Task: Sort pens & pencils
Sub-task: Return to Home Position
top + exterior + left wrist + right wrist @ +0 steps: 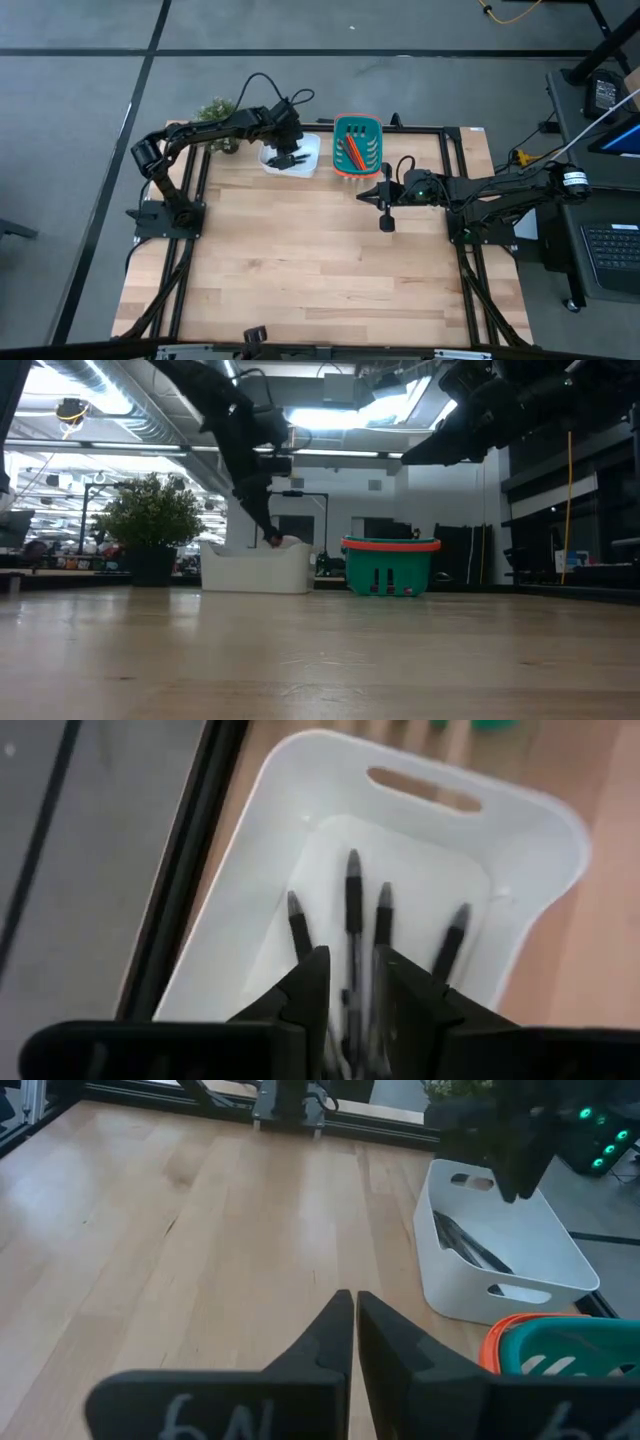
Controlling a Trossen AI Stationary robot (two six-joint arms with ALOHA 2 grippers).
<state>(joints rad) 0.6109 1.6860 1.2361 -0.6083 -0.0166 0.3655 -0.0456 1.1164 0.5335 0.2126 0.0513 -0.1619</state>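
Several black pens (352, 900) lie side by side on the floor of a white bin (520, 810) at the table's far edge (290, 155). My left gripper (350, 960) hangs over the bin, pointing down into it, open, with nothing between its fingers. Orange-red pencils (352, 150) lie in the teal basket (357, 145) to the right of the bin. My right gripper (354, 1298) is shut and empty above the bare wood, just near of the basket (387, 222).
A potted plant (215, 112) stands left of the white bin. Black frame rails run along the table's left, right and far edges. A wide stretch of bare wooden table (300, 260) lies nearer the front edge.
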